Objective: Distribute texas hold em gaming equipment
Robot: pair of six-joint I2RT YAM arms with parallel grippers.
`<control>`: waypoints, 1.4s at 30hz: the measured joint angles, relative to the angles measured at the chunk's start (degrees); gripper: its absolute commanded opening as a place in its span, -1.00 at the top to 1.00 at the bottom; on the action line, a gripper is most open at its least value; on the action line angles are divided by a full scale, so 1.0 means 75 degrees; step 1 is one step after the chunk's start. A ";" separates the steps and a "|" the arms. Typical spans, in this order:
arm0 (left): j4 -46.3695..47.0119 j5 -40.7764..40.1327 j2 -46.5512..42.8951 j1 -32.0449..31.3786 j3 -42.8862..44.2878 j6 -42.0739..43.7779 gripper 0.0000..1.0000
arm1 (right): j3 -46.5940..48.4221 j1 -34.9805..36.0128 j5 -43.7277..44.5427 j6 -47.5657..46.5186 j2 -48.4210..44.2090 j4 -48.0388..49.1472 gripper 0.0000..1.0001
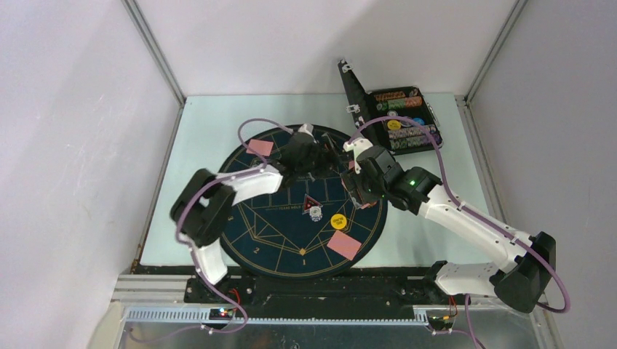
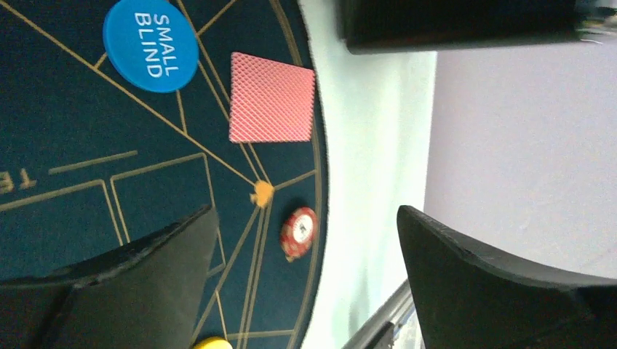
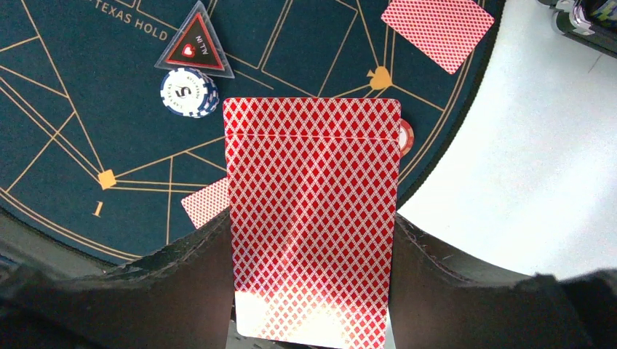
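Above mat (image 1: 271,234), right hand (image 3: 311,231) clamps cards (image 3: 313,174); left hand (image 2: 305,218) wide, empty.

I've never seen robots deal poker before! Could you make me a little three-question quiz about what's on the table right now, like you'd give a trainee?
1. True or false: the left claw stands open with nothing between its fingers.
2. What is the right claw gripping? A) a yellow disc B) a pack of red-backed cards C) the black case
3. Fill in: the blue disc on the mat reads "____ ____".
Key: 1 true; 2 B; 3 SMALL BLIND.
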 measured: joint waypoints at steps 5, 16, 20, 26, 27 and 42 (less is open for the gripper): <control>-0.0915 -0.0335 -0.1714 0.0009 -0.0475 0.0574 -0.99 | -0.0006 -0.0006 -0.0079 -0.0003 -0.0023 0.0003 1.00; -0.1929 0.0335 -0.5840 0.1224 -0.3783 0.1425 -0.99 | -0.0058 0.0682 -0.0303 -0.0376 -0.0017 0.0003 1.00; -0.1521 0.1950 -0.7009 0.1247 -0.4167 0.1818 -0.99 | -0.0061 0.0997 -0.0627 -0.0615 0.0070 0.0015 1.00; -0.0481 0.3660 -0.7396 0.1139 -0.4351 0.1947 -0.99 | -0.0070 0.1300 -0.1043 -0.0892 0.0181 0.0052 1.00; -0.0396 0.3809 -0.7332 0.1090 -0.4380 0.1953 -0.99 | -0.0070 0.1341 -0.1078 -0.0924 0.0181 0.0064 1.00; 0.0122 0.4418 -0.5540 0.0079 -0.4071 0.2215 -1.00 | -0.0079 0.1577 -0.1594 -0.1154 0.0181 0.0064 1.00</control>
